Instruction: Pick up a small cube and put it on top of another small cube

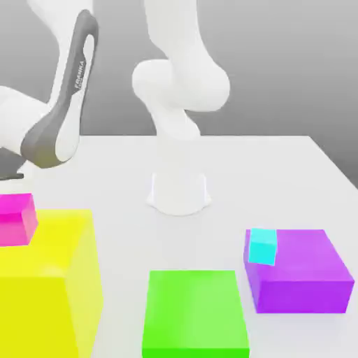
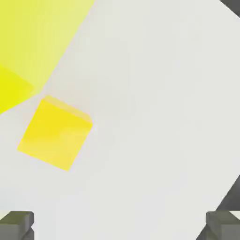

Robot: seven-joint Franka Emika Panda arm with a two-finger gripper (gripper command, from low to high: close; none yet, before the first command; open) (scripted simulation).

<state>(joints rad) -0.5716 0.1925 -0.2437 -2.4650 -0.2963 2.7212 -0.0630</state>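
while the gripper point(image 2: 120, 225) stands wide open with nothing between its fingertips point(image 2: 18, 222), it hangs over bare white table point(image 1: 280, 182) near a small yellow cube point(image 2: 55, 133) beside the big yellow block point(image 1: 45, 280). small cyan cube point(image 1: 263, 246) sits on the purple block point(image 1: 301, 269), at its corner toward the exterior view's left. small magenta cube point(image 1: 17, 218) rests on the yellow block, green block point(image 1: 194, 311) between yellow and purple

Small cyan cube point(image 1: 263, 247) (plain, bright) rests on purple block point(image 1: 301, 269).
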